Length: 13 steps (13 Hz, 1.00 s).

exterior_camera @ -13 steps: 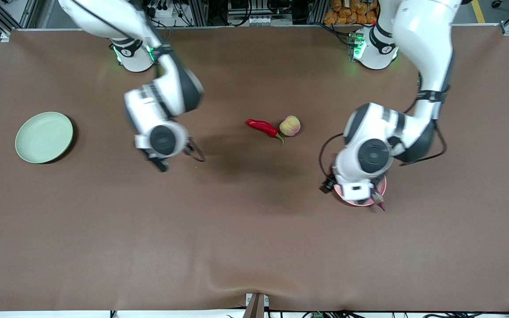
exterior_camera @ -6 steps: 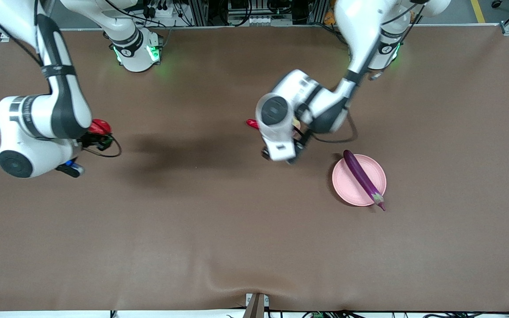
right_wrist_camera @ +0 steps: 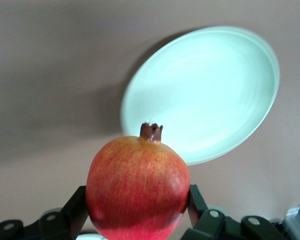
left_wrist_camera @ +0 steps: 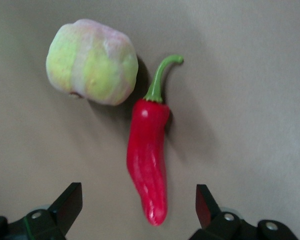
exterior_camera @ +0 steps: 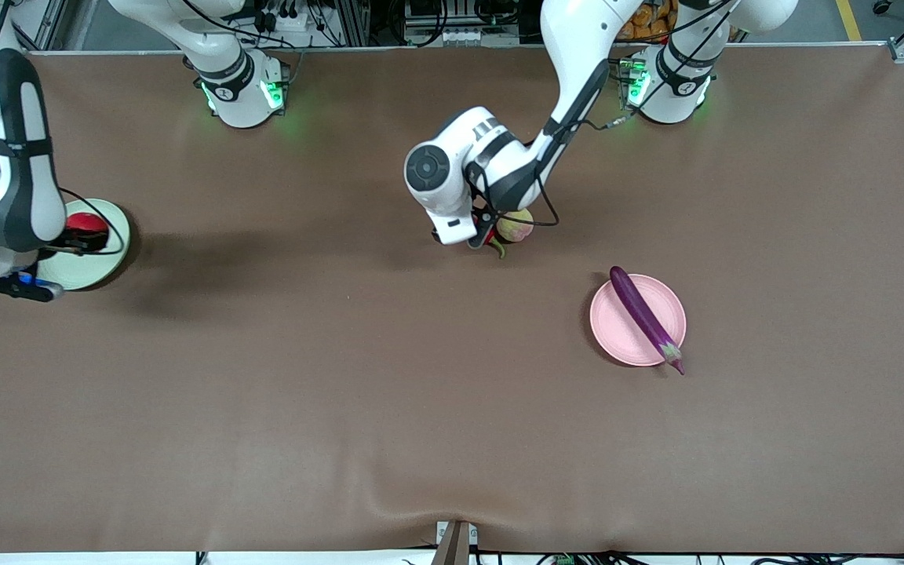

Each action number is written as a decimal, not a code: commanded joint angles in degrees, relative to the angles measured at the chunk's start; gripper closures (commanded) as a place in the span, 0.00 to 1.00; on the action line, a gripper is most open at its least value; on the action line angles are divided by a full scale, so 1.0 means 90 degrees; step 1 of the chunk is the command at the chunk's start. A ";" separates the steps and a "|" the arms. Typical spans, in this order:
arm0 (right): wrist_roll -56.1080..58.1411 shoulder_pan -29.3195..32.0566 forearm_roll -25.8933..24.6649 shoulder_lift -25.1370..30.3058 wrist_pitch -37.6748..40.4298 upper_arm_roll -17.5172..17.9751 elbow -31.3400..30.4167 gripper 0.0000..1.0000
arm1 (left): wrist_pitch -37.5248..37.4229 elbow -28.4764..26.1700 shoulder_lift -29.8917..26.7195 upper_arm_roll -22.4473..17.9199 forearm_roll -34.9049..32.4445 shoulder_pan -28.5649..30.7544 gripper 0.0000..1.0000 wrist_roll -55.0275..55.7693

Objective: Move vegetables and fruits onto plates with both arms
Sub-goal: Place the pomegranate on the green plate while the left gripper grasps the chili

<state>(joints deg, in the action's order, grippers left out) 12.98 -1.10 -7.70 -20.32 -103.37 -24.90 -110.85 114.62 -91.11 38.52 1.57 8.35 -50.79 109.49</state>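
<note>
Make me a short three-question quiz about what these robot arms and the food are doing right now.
1. True or false: the eggplant lies on the pink plate.
2. What does the right end effector hold? A) chili pepper B) pomegranate C) nothing
3. Fill in: the open left end effector hangs over the ____ beside the yellow-green fruit.

Key: 1 true. 2 B, the pomegranate, over the green plate. 3 chili pepper.

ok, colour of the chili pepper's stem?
Green: the chili pepper is glossy red with a curved green stem. Clearest in the left wrist view.
</note>
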 commanded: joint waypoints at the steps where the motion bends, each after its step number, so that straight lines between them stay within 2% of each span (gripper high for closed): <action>1: 0.1600 0.0502 -0.0169 -0.0436 -0.0981 -0.0241 -0.0057 1.00 | 0.0534 -0.0101 -0.0013 -0.0028 0.0127 0.0155 0.00 0.0294; 4: 0.2343 0.1048 -0.0160 -0.0905 -0.1695 -0.0242 -0.0037 1.00 | 0.0731 -0.0111 0.0173 -0.0028 0.0127 0.0116 0.00 0.0345; 7: 0.2952 0.1265 -0.0091 -0.1180 -0.2215 -0.0232 -0.0027 1.00 | 0.0731 -0.0354 0.0164 -0.0019 0.0108 0.0087 0.00 0.0345; 8: 0.2943 0.1275 -0.0053 -0.1209 -0.2225 -0.0232 -0.0027 0.77 | 0.0731 -0.0384 0.0164 -0.0018 0.0107 0.0058 0.00 0.0345; 9: 0.2943 0.1304 0.0073 -0.1277 -0.2245 -0.0242 -0.0008 0.08 | 0.0731 -0.0394 0.0183 -0.0018 0.0107 0.0048 0.00 0.0345; 10: 0.2952 0.1324 0.0171 -0.1297 -0.2225 -0.0242 0.0002 0.00 | 0.0731 -0.0394 0.0193 -0.0009 0.0107 0.0038 0.00 0.0345; 12: 0.2923 0.1324 0.0182 -0.1268 -0.2147 -0.0242 0.0012 0.00 | 0.0741 -0.0433 0.0212 -0.0009 0.0107 0.0019 0.00 0.0345; 13: 0.2923 0.1276 0.0182 -0.1220 -0.1925 -0.0242 0.0060 0.00 | 0.0741 -0.0433 0.0203 -0.0009 0.0127 0.0009 0.25 0.0345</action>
<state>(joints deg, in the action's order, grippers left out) 36.39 9.51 -7.20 -31.63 -121.41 -27.58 -111.20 120.38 -94.25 40.77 1.69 8.56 -50.15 111.71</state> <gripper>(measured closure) 0.000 0.000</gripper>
